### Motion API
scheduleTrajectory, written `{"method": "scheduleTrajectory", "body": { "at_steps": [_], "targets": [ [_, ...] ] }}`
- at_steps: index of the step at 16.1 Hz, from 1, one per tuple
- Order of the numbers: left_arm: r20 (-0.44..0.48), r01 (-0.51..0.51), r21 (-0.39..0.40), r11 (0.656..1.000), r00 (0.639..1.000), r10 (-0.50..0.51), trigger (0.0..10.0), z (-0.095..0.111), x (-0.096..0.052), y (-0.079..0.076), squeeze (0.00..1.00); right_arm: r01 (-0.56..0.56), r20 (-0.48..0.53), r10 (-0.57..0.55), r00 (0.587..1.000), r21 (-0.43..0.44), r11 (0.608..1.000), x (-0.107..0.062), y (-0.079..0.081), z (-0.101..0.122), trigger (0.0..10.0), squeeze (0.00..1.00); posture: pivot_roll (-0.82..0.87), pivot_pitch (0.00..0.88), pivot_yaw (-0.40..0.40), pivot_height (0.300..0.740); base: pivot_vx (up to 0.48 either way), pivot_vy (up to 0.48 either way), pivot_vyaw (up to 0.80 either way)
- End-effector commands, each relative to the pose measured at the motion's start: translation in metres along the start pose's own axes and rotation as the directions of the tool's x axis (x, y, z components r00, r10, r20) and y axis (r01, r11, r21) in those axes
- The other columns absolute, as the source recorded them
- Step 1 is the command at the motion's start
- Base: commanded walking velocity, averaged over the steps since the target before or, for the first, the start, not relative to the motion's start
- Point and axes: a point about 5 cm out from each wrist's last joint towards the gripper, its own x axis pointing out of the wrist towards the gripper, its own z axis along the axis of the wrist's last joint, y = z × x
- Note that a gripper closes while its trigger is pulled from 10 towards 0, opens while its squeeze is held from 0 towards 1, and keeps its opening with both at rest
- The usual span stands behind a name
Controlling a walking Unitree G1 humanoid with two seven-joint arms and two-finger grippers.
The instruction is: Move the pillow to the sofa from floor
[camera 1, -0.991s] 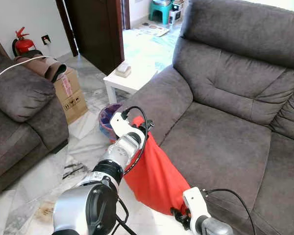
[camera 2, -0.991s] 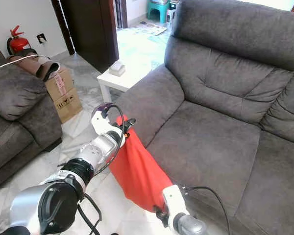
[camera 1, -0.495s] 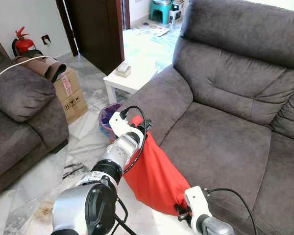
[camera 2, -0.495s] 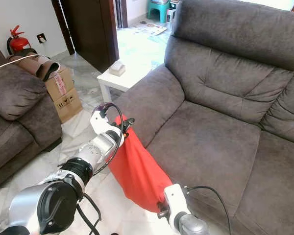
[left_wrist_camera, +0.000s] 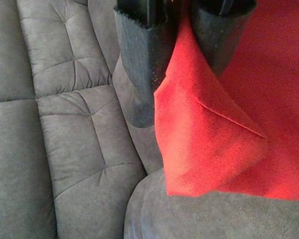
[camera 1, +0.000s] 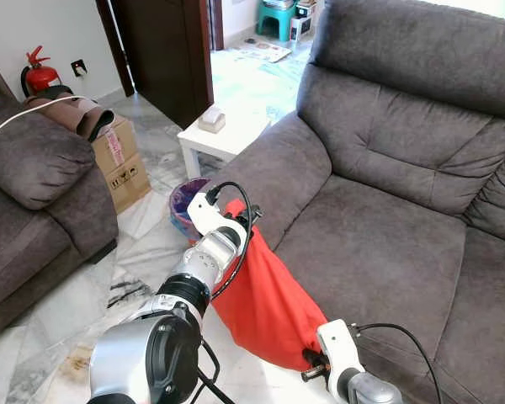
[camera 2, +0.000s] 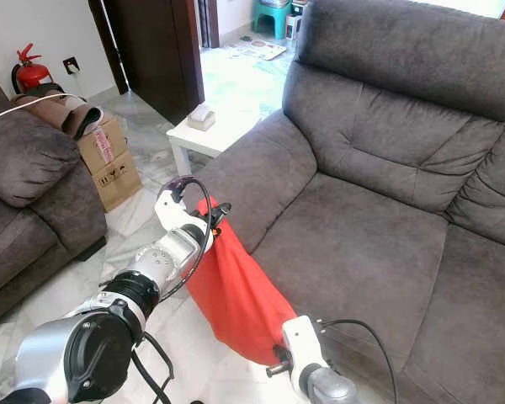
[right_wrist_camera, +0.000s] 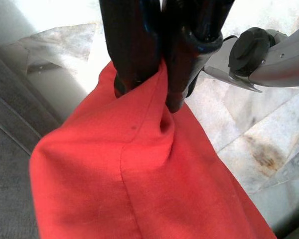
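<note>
Because each hand pinches one corner, left hand [camera 1: 251,217] high, right hand [camera 1: 310,364] low, the red pillow [camera 1: 265,295] hangs stretched beside the sofa [camera 1: 379,244]; ready, I judge, for swinging onto the seat.

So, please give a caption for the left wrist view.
Left gripper pinching a corner of the red pillow above the grey sofa.

Red pillow [camera 1: 265,299], soft fabric w/ seam, hanging slack & stretched diagonally off floor, against front edge of dark grey sofa [camera 1: 387,219], seat empty
</note>
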Motion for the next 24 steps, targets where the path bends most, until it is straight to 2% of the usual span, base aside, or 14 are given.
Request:
{"method": "scheduleTrajectory", "body": {
  "at_steps": [1, 9, 10, 11, 12, 14, 16, 18, 19, 20, 21, 22, 23, 24],
  "targets": [
    [0.056, 0.108, 0.007, 0.994, 0.993, -0.108, 10.0, 0.017, 0.002, -0.025, 0.0, 0.002, 0.021, -0.002, 1.0, 0.005, 1.0, 0.0, -0.002, 0.005, 0.0, 0.0, 0.06, 0.122, 0.028, 0.74, 0.0, 0.0, 0.0],
    [0.033, 0.096, 0.025, 0.995, 0.995, -0.097, 10.0, 0.012, 0.001, -0.015, 0.0, 0.008, 0.021, -0.008, 1.0, 0.008, 1.0, 0.001, -0.005, 0.008, 0.0, 0.0, 0.06, 0.106, 0.014, 0.74, 0.0, 0.0, 0.0],
    [0.001, 0.099, 0.063, 0.993, 0.995, -0.099, 10.0, 0.009, 0.0, -0.013, 0.0, 0.017, 0.018, -0.017, 1.0, 0.008, 1.0, 0.001, -0.007, 0.009, 0.0, 0.0, 0.07, 0.105, 0.013, 0.74, 0.0, 0.0, 0.0],
    [-0.06, 0.107, 0.204, 0.973, 0.993, -0.097, 10.0, 0.002, -0.001, -0.008, 0.0, 0.031, 0.02, -0.031, 0.999, 0.01, 0.999, 0.001, -0.01, 0.01, 0.0, 0.0, 0.07, 0.099, 0.011, 0.74, 0.0, 0.0, 0.0],
    [-0.13, 0.133, 0.365, 0.922, 0.987, -0.091, 10.0, -0.004, -0.004, -0.001, 0.0, 0.054, 0.023, -0.054, 0.998, 0.014, 0.998, 0.0, -0.014, 0.011, 0.0, 0.0, 0.07, 0.097, 0.012, 0.74, 0.0, 0.0, 0.0],
    [-0.239, 0.223, 0.51, 0.831, 0.964, -0.112, 10.0, -0.006, -0.013, 0.014, 0.0, 0.105, 0.023, -0.105, 0.994, 0.032, 0.994, -0.001, -0.024, 0.012, 0.0, 0.0, 0.08, 0.097, 0.01, 0.74, 0.0, 0.0, 0.0],
    [-0.265, 0.235, 0.647, 0.725, 0.961, -0.075, 10.0, 0.0, -0.022, 0.028, 0.0, 0.136, 0.023, -0.137, 0.99, 0.05, 0.99, -0.002, -0.028, 0.011, 0.0, 0.0, 0.08, 0.101, 0.009, 0.74, 0.0, 0.0, 0.0],
    [-0.228, 0.195, 0.861, 0.469, 0.974, 0.014, 10.0, 0.01, -0.036, 0.055, 0.0, 0.203, 0.036, -0.207, 0.978, 0.093, 0.975, -0.004, -0.038, 0.012, 0.0, 0.0, 0.09, 0.105, 0.007, 0.74, 0.0, 0.0, 0.0],
    [-0.21, 0.183, 0.94, 0.286, 0.975, 0.067, 10.0, 0.014, -0.046, 0.071, 0.0, 0.247, 0.045, -0.255, 0.966, 0.127, 0.961, -0.006, -0.044, 0.014, 0.0, 0.0, 0.09, 0.106, 0.007, 0.74, 0.0, 0.0, 0.0],
    [-0.13, 0.098, 0.96, 0.261, 0.986, 0.107, 10.0, 0.023, -0.058, 0.094, 0.0, 0.298, 0.066, -0.315, 0.947, 0.192, 0.935, -0.009, -0.052, 0.016, 0.0, 0.0, 0.09, 0.107, 0.007, 0.74, 0.0, 0.0, 0.0],
    [0.025, -0.06, 0.941, 0.333, 0.994, 0.107, 10.0, 0.039, -0.072, 0.113, 0.0, 0.313, 0.121, -0.357, 0.926, 0.28, 0.907, -0.013, -0.059, 0.021, 0.0, 0.0, 0.1, 0.108, 0.008, 0.74, 0.0, 0.0, 0.0],
    [0.078, -0.111, 0.942, 0.317, 0.991, 0.113, 10.0, 0.044, -0.078, 0.12, 0.0, 0.32, 0.142, -0.377, 0.915, 0.311, 0.895, -0.014, -0.061, 0.022, 0.0, 0.0, 0.1, 0.106, 0.008, 0.74, 0.0, 0.0, 0.0],
    [0.117, -0.152, 0.923, 0.355, 0.986, 0.117, 10.0, 0.046, -0.083, 0.125, 0.0, 0.338, 0.153, -0.409, 0.899, 0.349, 0.874, -0.016, -0.065, 0.022, 0.0, 0.0, 0.1, 0.104, 0.008, 0.74, 0.0, 0.0, 0.0],
    [0.141, -0.175, 0.914, 0.366, 0.983, 0.117, 10.0, 0.045, -0.088, 0.13, 0.0, 0.357, 0.154, -0.443, 0.883, 0.392, 0.848, -0.018, -0.068, 0.019, 0.0, 0.0, 0.1, 0.103, 0.007, 0.74, 0.0, 0.0, 0.0]
  ]
}}
